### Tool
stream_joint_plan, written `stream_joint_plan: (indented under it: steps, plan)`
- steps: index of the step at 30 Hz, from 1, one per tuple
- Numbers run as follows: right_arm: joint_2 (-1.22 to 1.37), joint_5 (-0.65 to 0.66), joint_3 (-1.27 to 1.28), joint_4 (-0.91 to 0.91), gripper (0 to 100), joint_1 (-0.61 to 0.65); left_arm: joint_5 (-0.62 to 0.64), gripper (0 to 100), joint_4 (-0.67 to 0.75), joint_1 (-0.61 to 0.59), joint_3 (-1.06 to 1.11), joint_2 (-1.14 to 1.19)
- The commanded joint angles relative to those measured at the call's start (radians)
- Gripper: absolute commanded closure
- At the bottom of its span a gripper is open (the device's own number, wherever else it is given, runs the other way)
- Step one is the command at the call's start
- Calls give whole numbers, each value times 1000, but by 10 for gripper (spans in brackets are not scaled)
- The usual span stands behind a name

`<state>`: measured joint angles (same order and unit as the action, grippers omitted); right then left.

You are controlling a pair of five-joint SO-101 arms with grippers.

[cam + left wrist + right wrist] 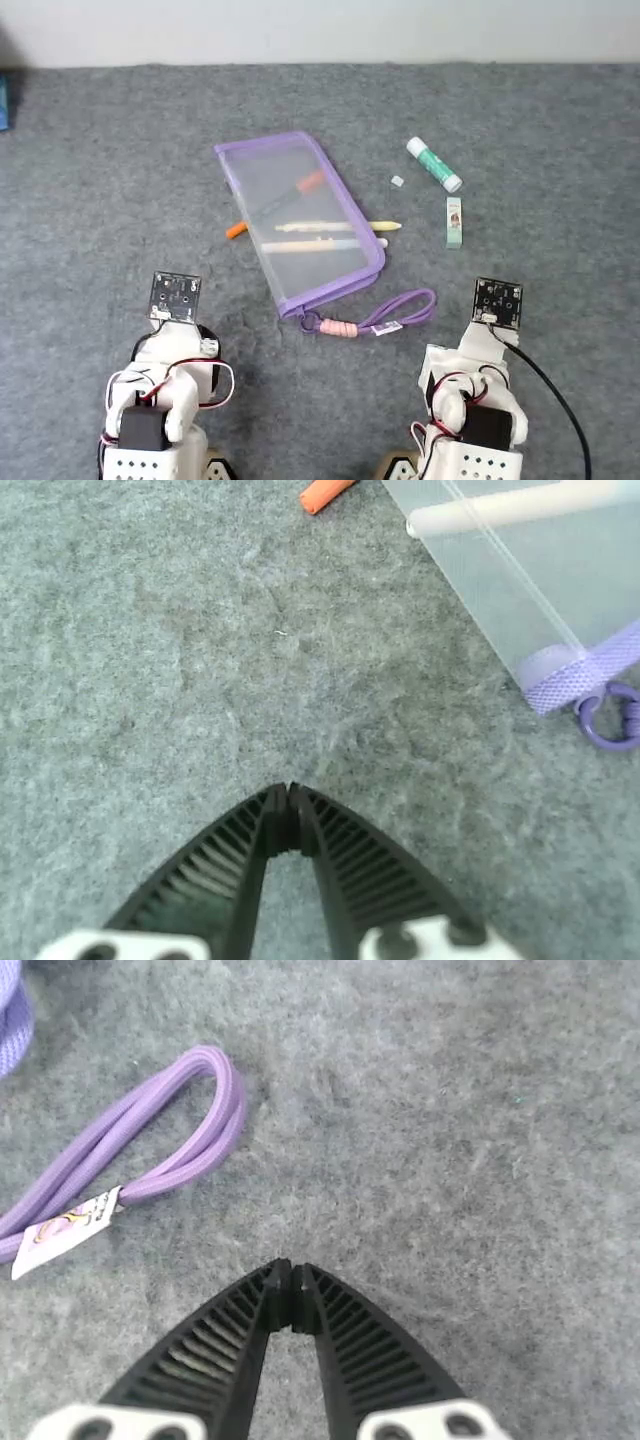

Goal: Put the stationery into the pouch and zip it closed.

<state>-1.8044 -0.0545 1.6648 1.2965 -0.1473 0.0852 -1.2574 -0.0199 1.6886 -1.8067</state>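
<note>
A clear pouch with purple trim [300, 222] lies flat mid-table, pens lying under or inside it. An orange pen [236, 229] sticks out at its left edge, a yellow pen [388, 226] at its right. A green-and-white glue stick [433, 164], a small white cap [397, 182] and a pale green eraser [454, 221] lie to its right. The pouch's purple cord [400, 311] loops toward the right arm. My left gripper [288, 792] is shut over bare felt, near the pouch corner [560, 670] and the orange pen tip [325, 493]. My right gripper [291, 1268] is shut beside the cord [170, 1140].
The table is covered in grey felt [120, 200] with a pale wall strip at the back. A blue object [4, 102] sits at the far left edge. Both arm bases stand at the table's front edge.
</note>
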Motion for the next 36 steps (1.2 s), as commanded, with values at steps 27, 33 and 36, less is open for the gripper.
stream_joint_plan:
  steps: [27, 33, 36]
  plan:
    - [-7, 9, 18, 8, 988, -8, 8, 986, -3, -8, -7, -12]
    - [-7, 9, 18, 8, 988, -8, 6, 986, -3, -2, -7, -12]
    - [-7, 9, 18, 8, 988, -8, 5, 985, 0, 8, -7, -12]
